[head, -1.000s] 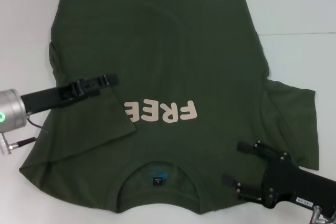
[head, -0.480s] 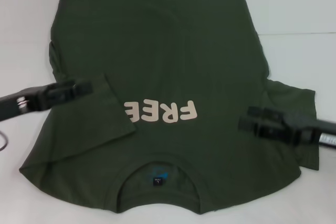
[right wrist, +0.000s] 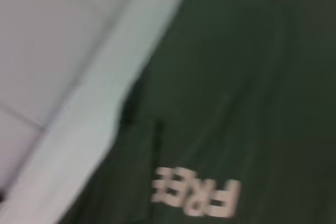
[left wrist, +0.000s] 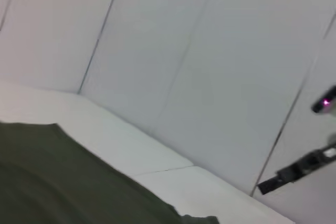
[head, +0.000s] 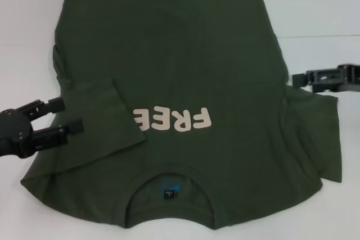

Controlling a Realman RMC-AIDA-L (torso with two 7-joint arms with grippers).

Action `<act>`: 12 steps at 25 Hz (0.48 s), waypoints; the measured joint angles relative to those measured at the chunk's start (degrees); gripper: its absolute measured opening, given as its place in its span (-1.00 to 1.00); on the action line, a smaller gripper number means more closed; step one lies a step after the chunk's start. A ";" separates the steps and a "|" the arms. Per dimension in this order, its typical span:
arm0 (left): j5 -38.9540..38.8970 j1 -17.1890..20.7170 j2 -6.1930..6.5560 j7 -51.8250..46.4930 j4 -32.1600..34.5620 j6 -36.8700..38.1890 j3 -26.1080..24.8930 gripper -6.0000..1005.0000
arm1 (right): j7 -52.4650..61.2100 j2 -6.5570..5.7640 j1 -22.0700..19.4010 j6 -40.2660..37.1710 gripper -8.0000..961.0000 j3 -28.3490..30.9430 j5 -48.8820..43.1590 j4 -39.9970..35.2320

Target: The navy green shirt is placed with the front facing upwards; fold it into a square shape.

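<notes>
Shirt (head: 185,71) flat, left sleeve (head: 98,122) folded inward, left hand (head: 59,117) open

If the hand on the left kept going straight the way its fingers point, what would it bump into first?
The left hand points across the green shirt. Going straight on, it would likely pass above the sleeve folded over the shirt's front, just ahead of its open fingers. Its height above the cloth is enough that it would likely touch nothing there.

One navy green shirt (head: 185,60), two grippers: left gripper (head: 67,117), right gripper (head: 301,78)
</notes>
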 joint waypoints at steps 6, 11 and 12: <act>0.37 0.05 -0.09 3.78 -0.33 1.34 0.64 0.80 | 10.44 -1.95 4.25 1.40 0.92 0.47 -13.23 -2.50; 0.64 0.34 -0.36 6.43 -0.89 1.42 1.66 0.80 | 13.11 -1.47 5.93 3.80 0.92 -0.01 -24.14 -2.68; 0.64 0.40 -0.39 6.83 -1.16 1.31 1.67 0.80 | 13.37 -1.40 6.04 4.48 0.92 -0.13 -25.44 -2.32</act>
